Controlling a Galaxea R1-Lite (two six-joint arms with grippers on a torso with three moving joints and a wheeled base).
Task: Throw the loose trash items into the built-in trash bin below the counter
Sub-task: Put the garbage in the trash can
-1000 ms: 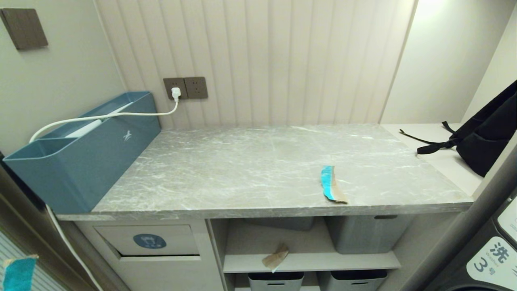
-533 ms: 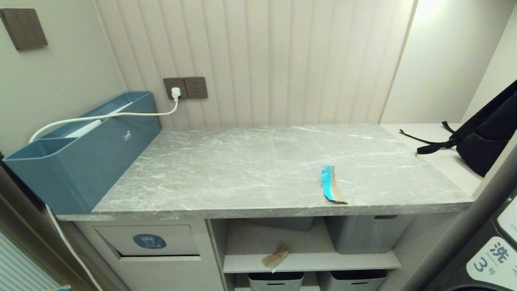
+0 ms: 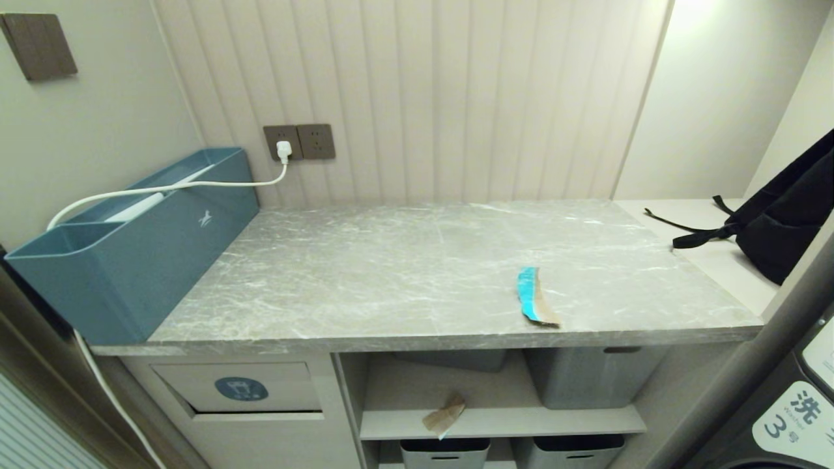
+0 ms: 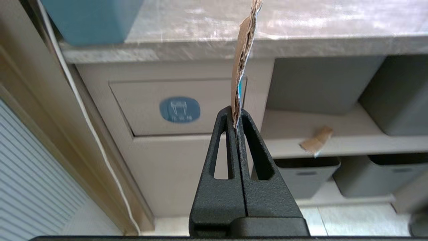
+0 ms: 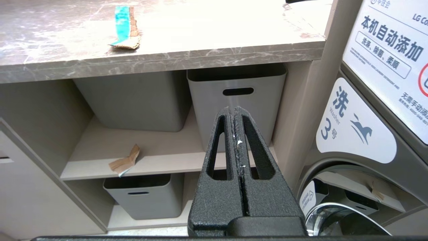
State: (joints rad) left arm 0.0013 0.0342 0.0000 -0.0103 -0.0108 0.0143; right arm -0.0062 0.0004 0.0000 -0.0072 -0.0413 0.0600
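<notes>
Left gripper [image 4: 236,124] clamped on cardboard scrap [image 4: 243,57], held edge-on, upright, in front of bin flap [image 4: 143,107] with blue oval badge [image 4: 180,109]; I see flap closed. Right gripper [image 5: 236,117] pressed together, empty, facing grey tubs [image 5: 237,100] under bench [image 3: 391,273]. Second scrap [image 3: 535,297] lies cyan side up near bench front edge, right of centre. Third scrap [image 3: 444,413] on shelf [image 3: 521,420] below, brown side up. Neither arm in my head view.
</notes>
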